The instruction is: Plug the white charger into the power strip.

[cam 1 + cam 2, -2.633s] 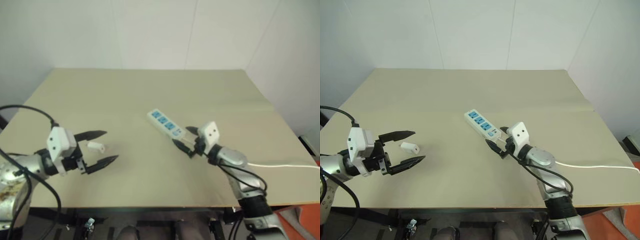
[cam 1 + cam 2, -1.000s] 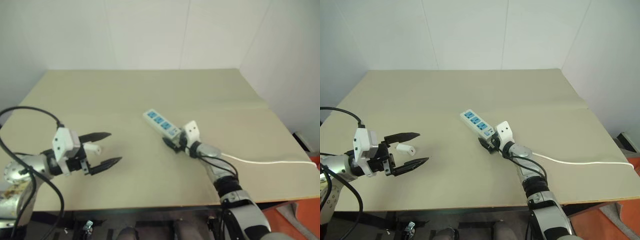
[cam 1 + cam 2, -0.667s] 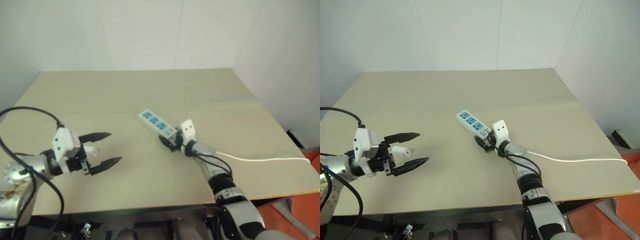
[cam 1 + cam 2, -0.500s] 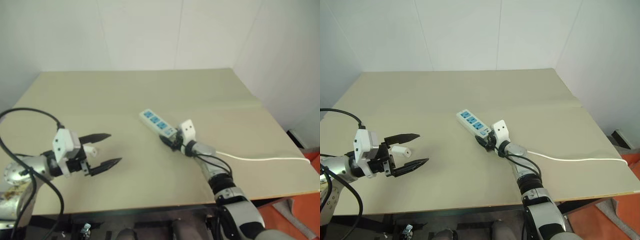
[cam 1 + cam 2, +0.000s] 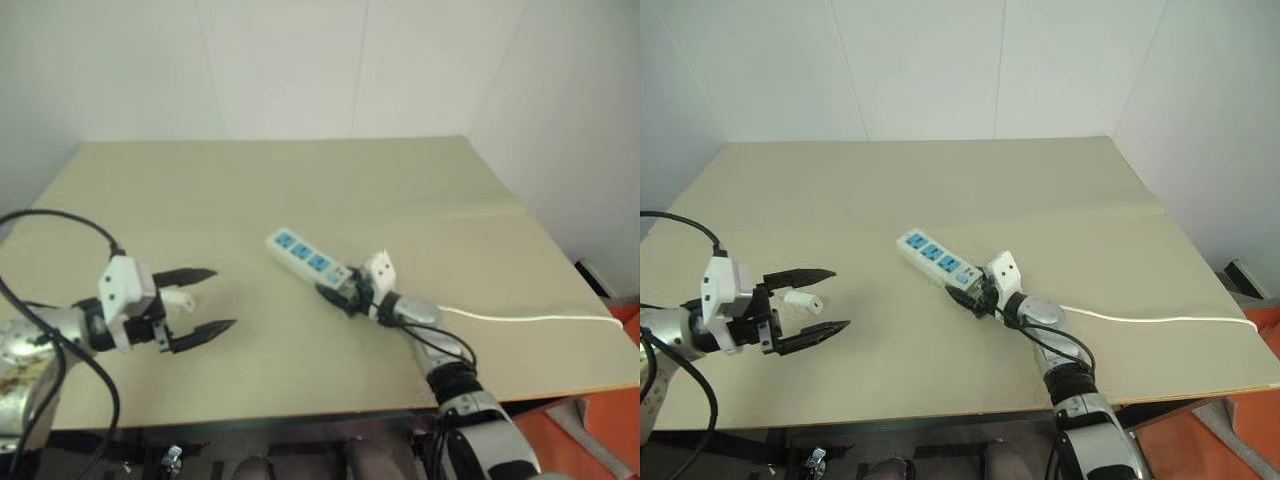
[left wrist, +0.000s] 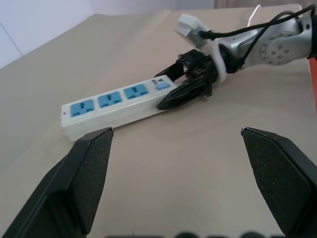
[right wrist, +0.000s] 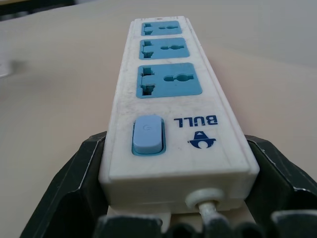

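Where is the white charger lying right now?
In the eye views the charger lies on the table's left side, between the open left hand's fingers, well apart from the strip near the middle.

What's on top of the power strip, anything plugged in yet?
Nothing plugged in. The power strip shows three empty blue sockets, a blue switch and a printed logo on top. The right gripper clamps its cord end from the sides. Its underside is hidden against the table.

We see bare table all round the power strip; only the right gripper clamped on its switch end and the cord trailing right block approach, and its three sockets stand uncovered from above
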Robot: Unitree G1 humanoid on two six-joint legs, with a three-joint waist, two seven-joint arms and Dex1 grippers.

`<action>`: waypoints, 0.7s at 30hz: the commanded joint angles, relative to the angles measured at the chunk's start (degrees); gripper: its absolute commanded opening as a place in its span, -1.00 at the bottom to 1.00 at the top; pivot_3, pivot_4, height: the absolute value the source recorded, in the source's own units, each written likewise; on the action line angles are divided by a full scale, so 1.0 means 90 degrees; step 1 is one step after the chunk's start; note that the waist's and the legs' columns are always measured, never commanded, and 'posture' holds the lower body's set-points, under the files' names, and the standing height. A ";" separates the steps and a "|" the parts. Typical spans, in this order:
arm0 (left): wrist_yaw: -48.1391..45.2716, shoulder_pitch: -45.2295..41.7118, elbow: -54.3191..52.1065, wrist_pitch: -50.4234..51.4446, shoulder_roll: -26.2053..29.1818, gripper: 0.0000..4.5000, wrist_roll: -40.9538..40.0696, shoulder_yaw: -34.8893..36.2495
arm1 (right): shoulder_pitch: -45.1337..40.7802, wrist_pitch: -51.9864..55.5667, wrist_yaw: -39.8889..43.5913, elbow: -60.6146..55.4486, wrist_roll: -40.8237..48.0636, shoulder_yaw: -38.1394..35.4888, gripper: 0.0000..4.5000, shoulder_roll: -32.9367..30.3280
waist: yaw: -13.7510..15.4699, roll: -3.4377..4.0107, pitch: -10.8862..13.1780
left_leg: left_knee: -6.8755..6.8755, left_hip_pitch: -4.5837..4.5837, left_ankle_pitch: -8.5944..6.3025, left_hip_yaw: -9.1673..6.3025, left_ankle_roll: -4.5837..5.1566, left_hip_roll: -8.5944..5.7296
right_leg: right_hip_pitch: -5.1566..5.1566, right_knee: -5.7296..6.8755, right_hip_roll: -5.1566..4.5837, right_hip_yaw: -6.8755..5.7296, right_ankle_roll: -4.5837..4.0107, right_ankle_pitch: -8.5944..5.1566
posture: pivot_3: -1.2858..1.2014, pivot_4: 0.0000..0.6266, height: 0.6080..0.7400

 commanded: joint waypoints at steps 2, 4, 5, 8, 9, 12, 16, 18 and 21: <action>-0.0547 -0.0298 0.0435 -0.0361 0.0456 1.00 0.0064 0.0236 | 0.0300 0.0327 0.1413 -0.0933 0.0441 0.0409 0.52 -0.0403 | 0.0003 0.0000 0.0001 | 0.0000 0.0001 0.0000 0.0001 0.0000 0.0000 | 0.0000 0.0000 0.0000 0.0000 0.0001 0.0000 | 0.03 -0.52 1.00; -0.0870 -0.0482 0.0731 -0.0488 0.0699 1.00 0.0119 0.0179 | 0.0442 0.0426 0.1983 -0.1242 0.0526 0.0635 0.52 -0.0629 | 0.0008 0.0001 0.0003 | 0.0000 -0.0001 0.0000 0.0001 0.0000 0.0000 | -0.0001 -0.0001 0.0001 -0.0001 0.0001 -0.0001 | 0.03 -0.52 1.00; -0.0973 -0.0555 0.0848 -0.0542 0.0764 1.00 0.0146 0.0146 | 0.0465 0.0452 0.2094 -0.1311 0.0537 0.0685 0.52 -0.0677 | 0.0010 0.0001 0.0003 | 0.0000 -0.0003 0.0000 0.0001 0.0000 0.0000 | -0.0003 -0.0002 0.0001 -0.0002 0.0001 -0.0002 | 0.03 -0.52 1.00; -0.1515 -0.1005 0.1463 -0.0819 0.1131 1.00 0.0335 -0.0064 | 0.0486 0.0432 0.2585 -0.1451 0.0515 0.0909 0.52 -0.0899 | 0.0003 0.0000 0.0005 | 0.0000 -0.0002 0.0000 0.0006 0.0000 0.0001 | -0.0004 -0.0001 0.0002 0.0001 0.0002 -0.0002 | 0.03 -0.52 1.00; -0.1710 -0.1192 0.1679 -0.0919 0.1246 1.00 0.0402 -0.0161 | 0.0458 0.0398 0.2704 -0.1443 0.0496 0.0963 0.52 -0.0951 | 0.0002 0.0001 0.0006 | 0.0000 -0.0001 0.0000 0.0005 0.0000 0.0002 | -0.0005 0.0000 0.0004 0.0000 0.0002 -0.0002 | 0.03 -0.52 1.00; -0.2291 -0.1758 0.2294 -0.1207 0.1546 1.00 0.0644 -0.0530 | 0.0307 0.0174 0.2851 -0.1261 0.0382 0.1028 0.52 -0.1024 | 0.0004 0.0002 0.0006 | 0.0000 -0.0001 0.0000 0.0005 0.0000 0.0007 | -0.0006 0.0002 0.0010 -0.0001 0.0001 -0.0002 | 0.03 -0.52 1.00; -0.3022 -0.2601 0.3175 -0.1688 0.1897 1.00 0.1037 -0.1283 | 0.0103 -0.0200 0.2966 -0.0850 0.0202 0.1077 0.52 -0.1038 | 0.0004 0.0001 0.0007 | 0.0000 -0.0005 0.0000 0.0008 0.0000 0.0007 | -0.0011 0.0001 0.0011 0.0001 0.0001 -0.0002 | 0.03 -0.52 1.00; -0.3144 -0.3170 0.3719 -0.2145 0.2155 1.00 0.1420 -0.2001 | 0.0019 -0.0338 0.3033 -0.0637 0.0172 0.1098 0.52 -0.0997 | 0.0008 0.0001 0.0007 | 0.0000 -0.0007 0.0000 0.0006 0.0000 0.0007 | -0.0012 0.0002 0.0014 0.0001 0.0001 -0.0002 | 0.03 -0.52 1.00; -0.3147 -0.4286 0.4547 -0.2870 0.2339 1.00 0.2187 -0.3286 | -0.0085 -0.0534 0.3082 -0.0343 0.0077 0.1159 0.52 -0.0918 | 0.0009 0.0000 0.0007 | 0.0001 -0.0008 0.0000 0.0006 0.0000 0.0006 | -0.0011 0.0003 0.0015 0.0002 0.0001 -0.0002 | 0.03 -0.52 1.00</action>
